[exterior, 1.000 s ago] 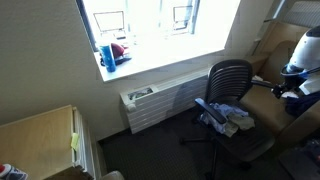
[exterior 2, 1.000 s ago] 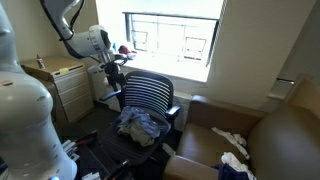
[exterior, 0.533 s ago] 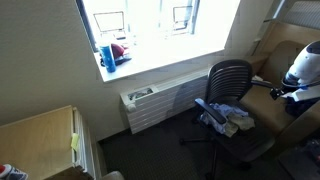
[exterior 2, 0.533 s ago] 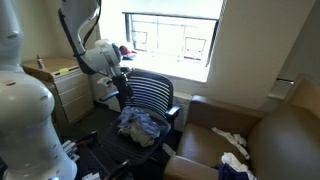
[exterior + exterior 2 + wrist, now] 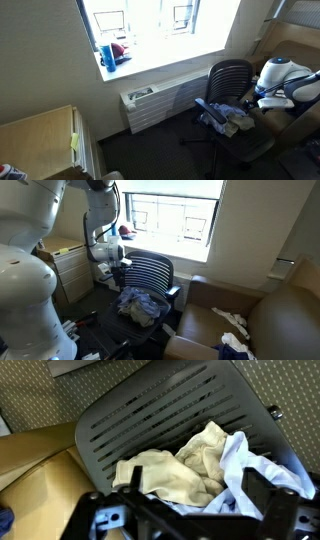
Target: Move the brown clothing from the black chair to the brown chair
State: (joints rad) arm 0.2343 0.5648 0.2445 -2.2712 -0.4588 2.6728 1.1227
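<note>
The hand hangs wide and empty at the bottom of the wrist view, open as it was a second ago. What has changed is its place. In an exterior view the arm has dropped from the upper left to mid-left, beside the back of the black chair. The wrist view now looks straight down onto the seat. The clothing lies mid-frame on that seat, touching a white cloth to its right. Nothing is gripped yet. The reach seems nearly done, and the descent and grasp remain. The brown chair, at lower right, waits.
</note>
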